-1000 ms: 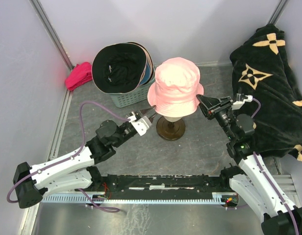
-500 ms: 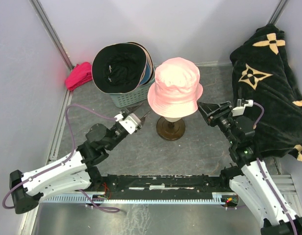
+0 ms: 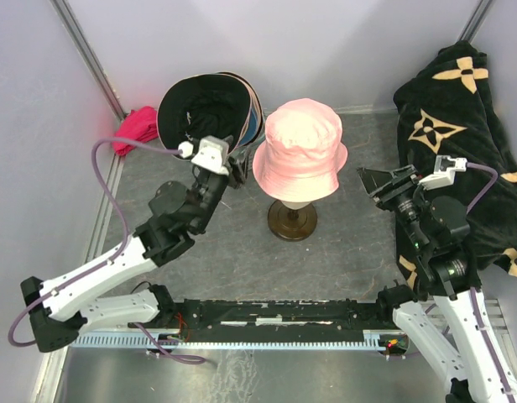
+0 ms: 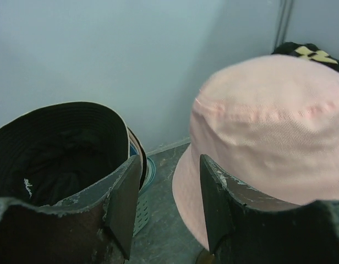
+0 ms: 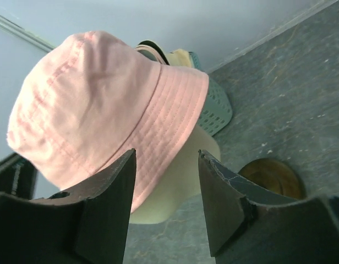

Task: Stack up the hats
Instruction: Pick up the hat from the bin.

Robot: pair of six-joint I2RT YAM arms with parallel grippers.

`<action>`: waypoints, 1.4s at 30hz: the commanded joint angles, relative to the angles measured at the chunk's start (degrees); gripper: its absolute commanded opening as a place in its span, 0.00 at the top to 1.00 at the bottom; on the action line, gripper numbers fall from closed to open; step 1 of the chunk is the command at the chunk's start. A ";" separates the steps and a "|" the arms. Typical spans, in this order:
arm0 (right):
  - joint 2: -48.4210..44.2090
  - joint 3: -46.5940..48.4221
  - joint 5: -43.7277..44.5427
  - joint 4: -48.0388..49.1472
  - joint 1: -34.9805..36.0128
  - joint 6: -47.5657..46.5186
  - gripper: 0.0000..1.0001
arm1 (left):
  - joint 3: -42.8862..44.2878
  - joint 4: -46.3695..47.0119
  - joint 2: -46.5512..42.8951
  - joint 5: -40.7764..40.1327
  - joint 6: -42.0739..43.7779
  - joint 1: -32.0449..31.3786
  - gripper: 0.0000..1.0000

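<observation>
At centre, pink hat sits on a cream head form, seen plainly in the right wrist view. Flanking it, left gripper and right gripper stand with jaws parted, empty. Beyond, black hat tops basket.

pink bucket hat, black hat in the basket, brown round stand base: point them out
pink fabric bucket hat [image 3: 302, 134], top external view, middle of its crown
black fabric bucket hat [image 3: 201, 109], top external view, its dark inside
round brown stand base [image 3: 292, 228], top external view, its near edge

Even, bright, diffuse light; soft shadows; left claw slightly blurred close-up.
</observation>
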 commanded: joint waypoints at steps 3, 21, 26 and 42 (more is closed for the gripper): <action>5.57 6.65 2.40 -0.08 -0.26 -11.24 0.41 | 16.04 -10.80 8.21 -9.45 -18.41 5.30 0.45; -1.25 -6.15 3.27 -9.84 -0.26 -16.26 0.41 | 14.36 -31.60 9.38 0.94 -45.07 23.97 0.49; -4.65 -10.81 1.00 -9.39 -0.23 -19.26 0.40 | 11.41 -29.28 9.56 -0.47 -45.92 24.79 0.49; -2.68 -5.61 4.69 -13.70 -0.18 -18.60 0.39 | 18.26 -25.77 19.33 12.00 -39.46 34.87 0.38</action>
